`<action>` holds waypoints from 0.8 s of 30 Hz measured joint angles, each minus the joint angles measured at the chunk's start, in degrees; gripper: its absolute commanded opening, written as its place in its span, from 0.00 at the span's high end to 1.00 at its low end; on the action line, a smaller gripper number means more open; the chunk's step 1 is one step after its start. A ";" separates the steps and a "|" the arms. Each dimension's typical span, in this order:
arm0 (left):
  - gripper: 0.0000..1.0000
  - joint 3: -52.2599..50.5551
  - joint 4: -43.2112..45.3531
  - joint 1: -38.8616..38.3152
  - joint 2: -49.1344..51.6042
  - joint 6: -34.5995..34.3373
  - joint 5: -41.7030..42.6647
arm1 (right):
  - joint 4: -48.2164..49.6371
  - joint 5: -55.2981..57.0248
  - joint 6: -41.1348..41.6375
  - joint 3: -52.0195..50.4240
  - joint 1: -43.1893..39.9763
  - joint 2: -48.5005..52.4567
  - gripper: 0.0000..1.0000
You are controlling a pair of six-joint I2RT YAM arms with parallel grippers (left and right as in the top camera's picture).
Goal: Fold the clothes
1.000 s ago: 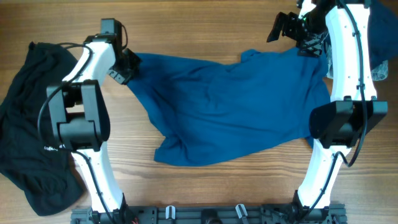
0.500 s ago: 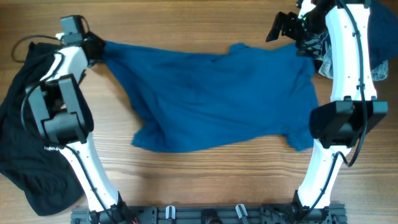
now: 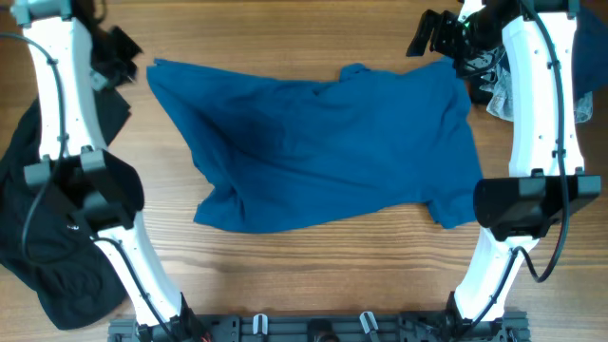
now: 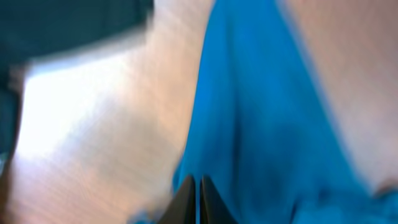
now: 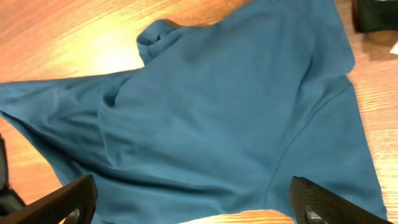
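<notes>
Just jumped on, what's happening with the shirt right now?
The left gripper is shut and empty near a corner of the blue shirt at the table's far left side. The shirt lies spread out but wrinkled, with no fold made yet. The right gripper hangs open above the shirt's other end, holding nothing. A black garment lies at the left edge.

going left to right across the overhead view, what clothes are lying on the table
black garment → teal-blue shirt → heap of navy and pale cloth at the right edge
</notes>
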 measured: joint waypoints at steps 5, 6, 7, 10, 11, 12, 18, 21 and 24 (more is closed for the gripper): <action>0.96 -3.28 -5.86 -6.86 -2.75 0.31 4.02 | -0.02 1.05 -0.96 0.00 0.00 -0.02 0.01; 0.96 -4.57 -5.79 -8.37 -2.75 0.28 4.15 | 0.00 1.07 -1.70 0.00 0.00 -0.02 0.01; 0.96 -6.75 -5.86 -11.13 -2.91 0.24 3.96 | -0.02 1.07 -2.27 0.00 0.00 -0.02 0.01; 0.95 -12.68 -5.62 -16.31 -6.36 -2.56 0.57 | -0.04 1.07 -3.45 0.00 0.00 -0.02 0.00; 0.95 -16.17 -5.70 -18.40 -11.08 -4.37 -1.97 | -0.02 1.07 -3.82 0.00 0.00 -0.02 0.01; 0.95 -18.73 -5.70 -19.96 -16.83 -6.12 -4.31 | 0.04 1.07 -4.02 0.00 0.00 -0.02 0.01; 0.95 -58.99 10.45 -21.75 -46.77 -17.22 -5.64 | 0.09 1.09 -4.17 0.00 0.00 -0.04 0.01; 0.94 -76.52 24.50 -21.75 -46.42 -18.32 0.83 | -0.07 1.09 -4.15 0.00 0.00 -0.04 0.00; 0.92 -85.11 34.84 -21.77 -44.59 -17.31 5.64 | 0.00 1.09 -4.15 0.00 0.00 -0.04 0.00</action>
